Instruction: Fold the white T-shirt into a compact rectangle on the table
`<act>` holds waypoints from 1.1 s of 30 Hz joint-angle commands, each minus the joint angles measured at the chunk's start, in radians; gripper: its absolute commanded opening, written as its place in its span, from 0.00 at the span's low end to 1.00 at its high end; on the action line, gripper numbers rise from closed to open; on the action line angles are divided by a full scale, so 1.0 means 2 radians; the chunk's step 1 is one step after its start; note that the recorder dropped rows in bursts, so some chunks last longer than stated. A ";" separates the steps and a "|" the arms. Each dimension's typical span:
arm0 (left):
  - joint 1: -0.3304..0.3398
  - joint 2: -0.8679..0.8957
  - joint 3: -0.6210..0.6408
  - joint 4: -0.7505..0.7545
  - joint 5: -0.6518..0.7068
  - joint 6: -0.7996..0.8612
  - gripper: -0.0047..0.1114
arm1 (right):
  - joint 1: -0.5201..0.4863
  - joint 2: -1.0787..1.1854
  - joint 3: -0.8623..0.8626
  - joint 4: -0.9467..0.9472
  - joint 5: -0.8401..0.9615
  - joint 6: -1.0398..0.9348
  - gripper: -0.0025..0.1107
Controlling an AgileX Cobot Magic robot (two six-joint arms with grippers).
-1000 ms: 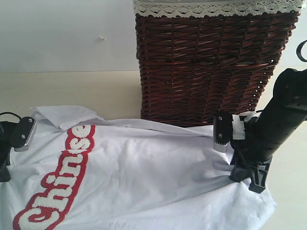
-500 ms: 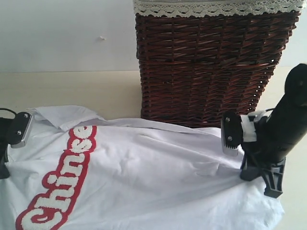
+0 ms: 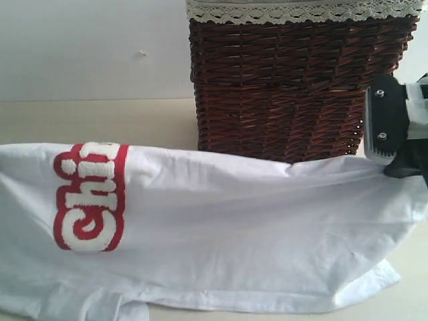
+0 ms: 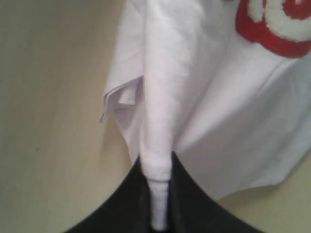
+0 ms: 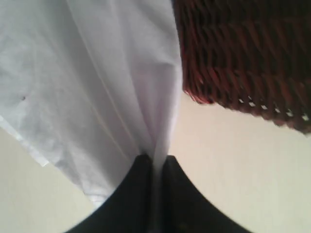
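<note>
The white T-shirt (image 3: 227,227) hangs stretched across the exterior view, its red band with fuzzy white letters (image 3: 90,197) at the left and its lower edge resting on the table (image 3: 100,120). My right gripper (image 3: 401,167) is at the right edge, shut on the shirt's upper corner. My left gripper is out of the exterior view. In the left wrist view my left gripper (image 4: 159,194) is shut on a bunched fold of the T-shirt (image 4: 194,87). In the right wrist view my right gripper (image 5: 155,167) pinches a thin fold of the T-shirt (image 5: 97,82).
A dark brown wicker basket (image 3: 294,87) with a lace-edged liner (image 3: 301,10) stands right behind the shirt, close to my right gripper; its corner shows as the basket (image 5: 248,53) in the right wrist view. A white wall (image 3: 87,47) lies behind the table.
Both grippers have risen and moved apart, lifting the shirt's edge off the table. The shirt now hangs as a taut sheet, and the left gripper has left the exterior view.
</note>
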State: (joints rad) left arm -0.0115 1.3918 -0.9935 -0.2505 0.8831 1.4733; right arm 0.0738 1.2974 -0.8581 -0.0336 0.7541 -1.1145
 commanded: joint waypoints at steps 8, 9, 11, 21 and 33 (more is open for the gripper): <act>0.000 -0.098 -0.003 -0.082 -0.019 -0.013 0.04 | 0.000 -0.073 -0.061 -0.048 0.033 0.083 0.02; 0.000 -0.110 -0.003 -0.082 -0.017 -0.014 0.04 | 0.001 -0.077 -0.065 -0.047 0.034 0.083 0.02; -0.004 -0.132 -0.003 -0.081 -0.015 -0.020 0.04 | 0.001 -0.085 -0.067 -0.038 0.035 0.083 0.02; -0.081 -0.252 -0.003 0.112 0.001 -0.142 0.04 | 0.001 -0.172 -0.068 -0.014 0.044 0.075 0.02; -0.190 -0.369 -0.076 0.168 0.080 -0.201 0.04 | 0.038 -0.263 -0.068 -0.003 0.103 0.076 0.02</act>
State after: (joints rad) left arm -0.3472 0.6828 -1.0783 0.0720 1.0025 1.1171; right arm 0.1341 0.8151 -0.9834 -0.0372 0.9360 -0.9603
